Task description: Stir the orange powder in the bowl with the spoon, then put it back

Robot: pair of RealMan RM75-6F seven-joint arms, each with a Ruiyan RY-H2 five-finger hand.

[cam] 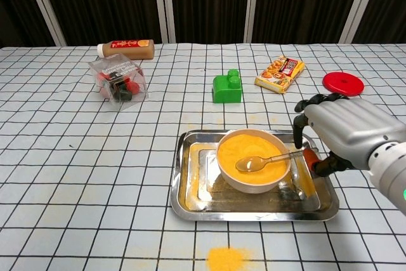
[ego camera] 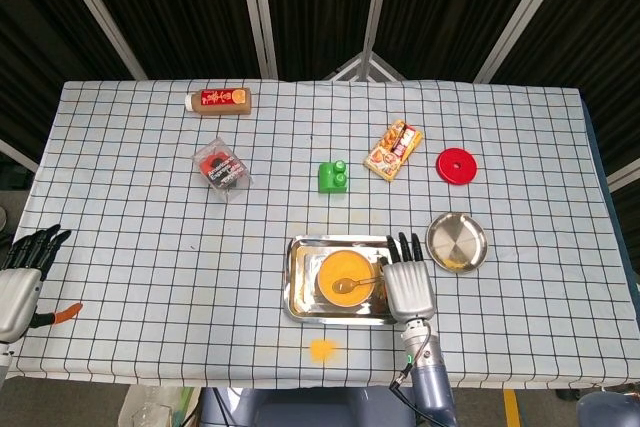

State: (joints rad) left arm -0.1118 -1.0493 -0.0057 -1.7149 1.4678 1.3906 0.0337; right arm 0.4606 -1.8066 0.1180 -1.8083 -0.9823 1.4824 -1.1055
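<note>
A white bowl of orange powder stands in a steel tray near the table's front edge. A clear spoon lies with its scoop in the powder and its handle reaching right over the rim. My right hand is just right of the bowl and pinches the end of the handle between thumb and fingers. From above, the right hand covers the tray's right end beside the bowl. My left hand hangs at the table's far left edge, fingers apart, holding nothing.
A patch of spilled orange powder lies on the cloth in front of the tray. Behind it are a green block, a snack pack, a red disc, a clear box and a bottle. A steel plate sits right of the tray.
</note>
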